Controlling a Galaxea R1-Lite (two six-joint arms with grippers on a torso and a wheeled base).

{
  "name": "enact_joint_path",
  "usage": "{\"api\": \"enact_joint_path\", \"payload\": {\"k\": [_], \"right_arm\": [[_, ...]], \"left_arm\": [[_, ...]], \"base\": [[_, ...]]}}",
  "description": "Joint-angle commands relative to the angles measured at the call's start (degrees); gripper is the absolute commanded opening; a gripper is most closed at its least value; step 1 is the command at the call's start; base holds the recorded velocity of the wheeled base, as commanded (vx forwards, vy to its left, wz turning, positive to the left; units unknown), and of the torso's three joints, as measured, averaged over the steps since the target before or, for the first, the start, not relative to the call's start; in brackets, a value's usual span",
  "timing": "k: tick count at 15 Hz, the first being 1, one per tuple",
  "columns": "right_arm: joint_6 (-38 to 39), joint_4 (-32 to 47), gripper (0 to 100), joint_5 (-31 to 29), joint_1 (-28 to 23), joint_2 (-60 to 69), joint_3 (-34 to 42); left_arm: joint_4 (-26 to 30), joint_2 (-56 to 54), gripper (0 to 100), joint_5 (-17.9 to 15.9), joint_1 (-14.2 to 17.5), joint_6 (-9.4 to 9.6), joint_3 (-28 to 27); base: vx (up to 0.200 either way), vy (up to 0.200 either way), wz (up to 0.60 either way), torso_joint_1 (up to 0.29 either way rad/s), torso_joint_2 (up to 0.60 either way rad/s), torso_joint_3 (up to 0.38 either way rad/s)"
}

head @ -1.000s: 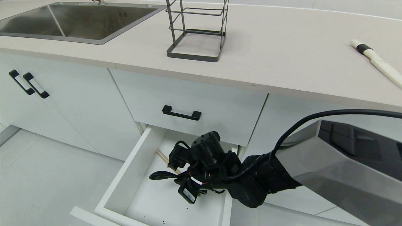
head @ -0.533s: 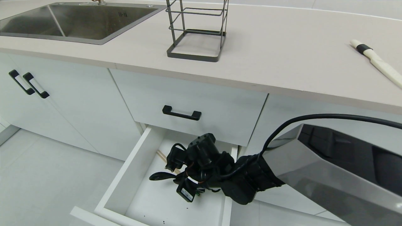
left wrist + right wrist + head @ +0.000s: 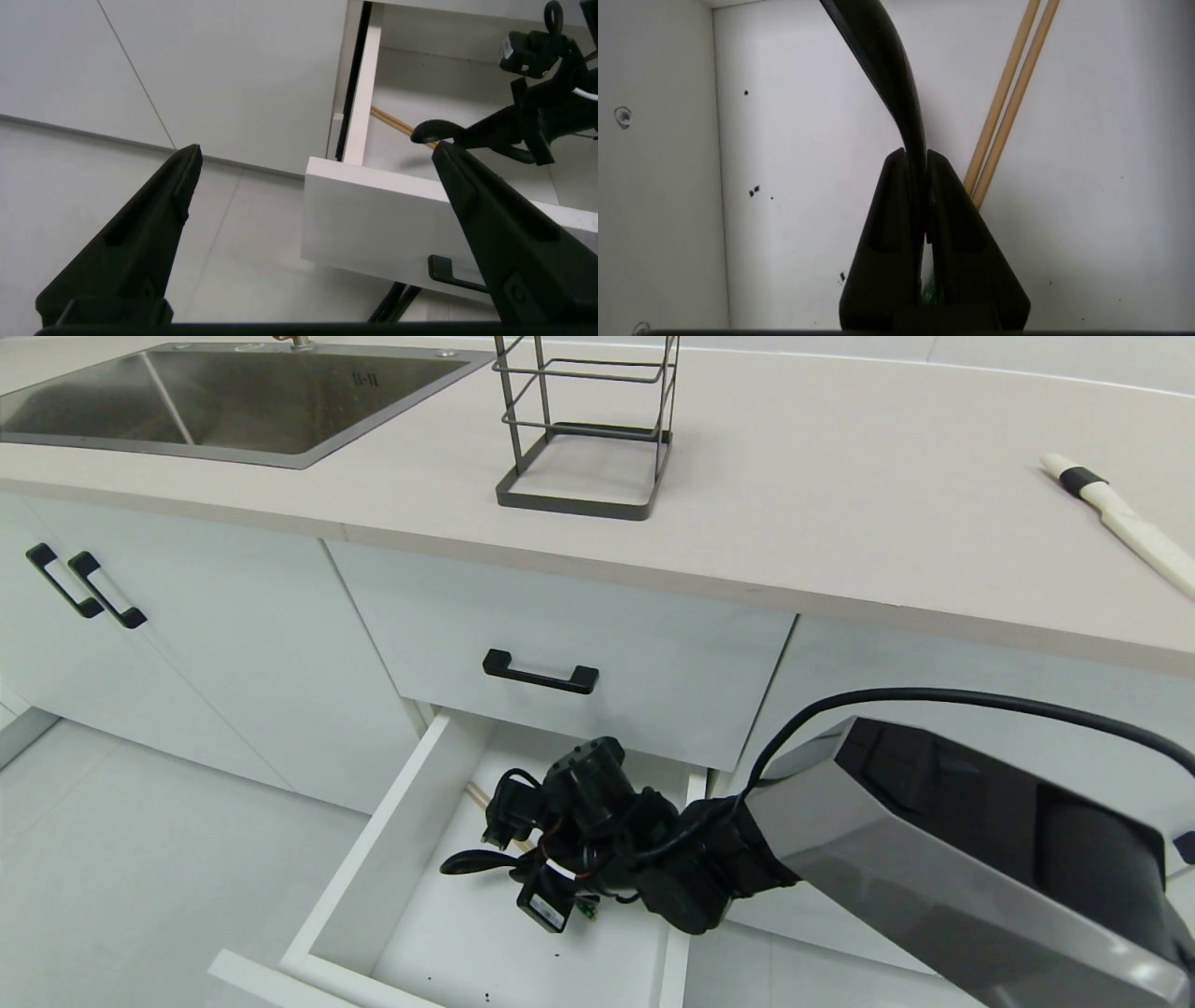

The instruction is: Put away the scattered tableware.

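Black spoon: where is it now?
Head view, low centre: the black spoon is clamped in the right gripper over the open drawer, its bowl pointing to the robot's left, near the chopsticks lying inside.

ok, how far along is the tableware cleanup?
Done: the drawer is open and the chopsticks lie inside it.
In hand: the right tool is shut on the black spoon, over the drawer.
Left: the white knife lies on the countertop, and the drawer needs closing. The left tool is open and holds nothing.
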State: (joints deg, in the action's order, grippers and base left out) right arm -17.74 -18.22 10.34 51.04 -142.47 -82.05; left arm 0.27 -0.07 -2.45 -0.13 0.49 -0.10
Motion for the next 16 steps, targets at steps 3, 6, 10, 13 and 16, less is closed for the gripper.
{"api": "enact_joint_path", "payload": {"k": [3, 6, 10, 13, 16], "right_arm": [[0.0, 0.2, 0, 0.0, 0.0, -1.7, -1.4], [-0.1, 0.6, 0, 0.0, 0.0, -3.0, -3.2], [-0.1, 1.1, 0, 0.1, -0.1, -4.6, -5.0], [-0.7, 1.5, 0, 0.1, -0.2, -6.0, -6.5], [-0.8, 2.2, 100, 0.1, -0.2, -7.5, -8.1]], "left_arm": [[0.0, 0.1, 100, 0.0, 0.0, 0.04, 0.0], [0.1, 0.1, 100, 0.0, 0.0, 0.04, 0.0], [0.0, 0.1, 100, 0.0, 0.0, -0.05, 0.0], [0.0, 0.1, 100, 0.0, 0.0, 0.04, 0.0], [0.0, 0.1, 100, 0.0, 0.0, -0.05, 0.0]], "base": [[0.000, 0.000, 0.00, 0.000, 0.00, 0.000], [0.000, 0.000, 0.00, 0.000, 0.00, 0.000], [0.000, 0.000, 0.00, 0.000, 0.00, 0.000], [0.000, 0.000, 0.00, 0.000, 0.00, 0.000], [0.000, 0.000, 0.00, 0.000, 0.00, 0.000]]}}
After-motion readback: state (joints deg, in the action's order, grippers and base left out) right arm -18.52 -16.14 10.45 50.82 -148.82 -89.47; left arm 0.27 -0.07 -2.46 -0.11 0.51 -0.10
